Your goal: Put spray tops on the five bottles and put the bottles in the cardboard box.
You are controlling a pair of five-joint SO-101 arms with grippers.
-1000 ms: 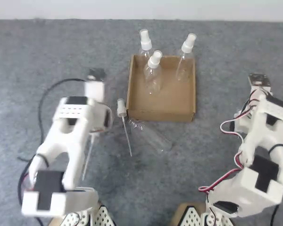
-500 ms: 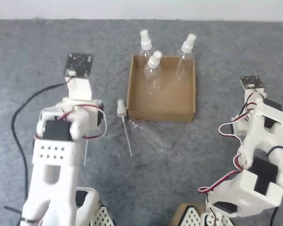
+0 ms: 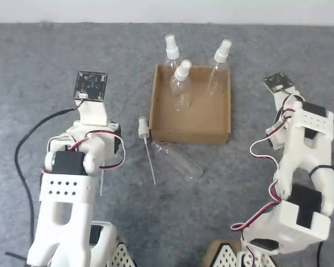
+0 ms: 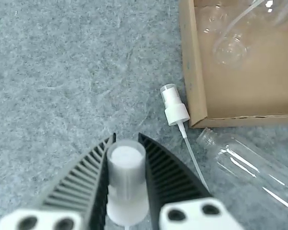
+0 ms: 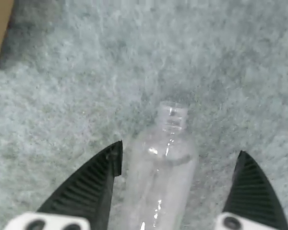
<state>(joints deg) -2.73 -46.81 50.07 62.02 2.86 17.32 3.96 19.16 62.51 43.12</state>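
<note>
My left gripper (image 4: 126, 140) is shut on a white spray top (image 4: 127, 177), held above the carpet left of the cardboard box (image 3: 189, 135). A second spray top (image 3: 143, 127) lies by the box's near left corner, its dip tube trailing toward me. Beside it a clear bottle (image 3: 178, 158) without a top lies on its side in front of the box. My right gripper (image 5: 178, 149) stands open around another clear bottle (image 5: 165, 163) with a bare neck, right of the box. Three bottles with spray tops (image 3: 181, 83) stand at the box's far end.
Grey carpet (image 3: 33, 67) covers the table. The left arm (image 3: 80, 161) stands left of the box and the right arm (image 3: 303, 144) to its right. The box wall (image 4: 192, 72) is close to the loose spray top (image 4: 175, 110) and the lying bottle (image 4: 249, 163).
The left arm has straightened up and its wrist has swung left. The right arm's wrist has moved left, closer to the box.
</note>
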